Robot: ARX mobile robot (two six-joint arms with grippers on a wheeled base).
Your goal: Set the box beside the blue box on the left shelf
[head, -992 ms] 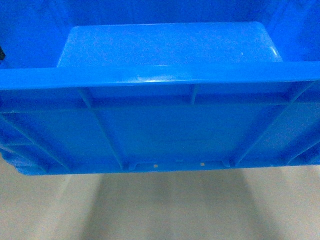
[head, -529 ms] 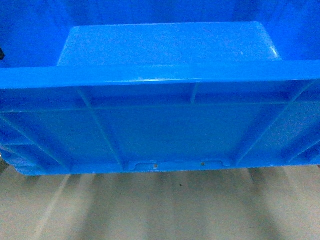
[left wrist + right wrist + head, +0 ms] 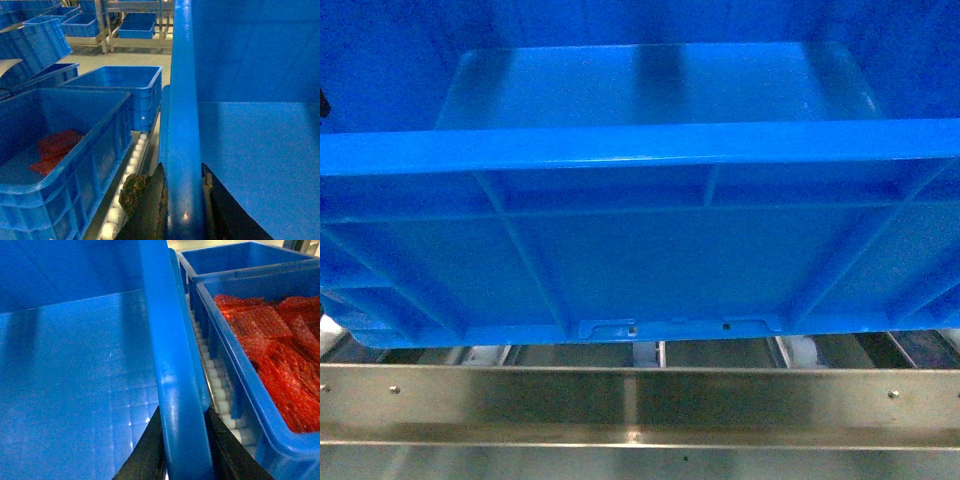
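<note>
Two hands hold your box (image 3: 640, 250) by its side rims, and it fills the head view from 9 to 3 o'clock, its ribbed near wall facing you and its smooth floor visible beyond the rim.

Start at the left. In the left wrist view, the left hand (image 3: 182, 200) is clamped on the left rim of the box, one dark finger outside the wall and one inside. At 9 o'clock of that rim sits a neighbouring crate (image 3: 65, 150) holding some red material, and behind it toward 11 o'clock an empty crate (image 3: 125, 90). Between these crates and your box runs a rail of white rollers (image 3: 125, 185), part of the left shelf (image 3: 640, 400). More blue crates stand on racks far off at 12 o'clock.

At the middle, the head view shows the box's bottom edge hanging just above the shelf's grey metal front beam, with roller rails visible in the gap at 6 o'clock. Whether the box touches the rollers, you cannot tell.

On the right, the right hand (image 3: 182, 450) grips the right rim the same way, fingers either side. At 3 o'clock lies another crate (image 3: 260, 365) full of red bags, just beside your box, with rollers between.
</note>
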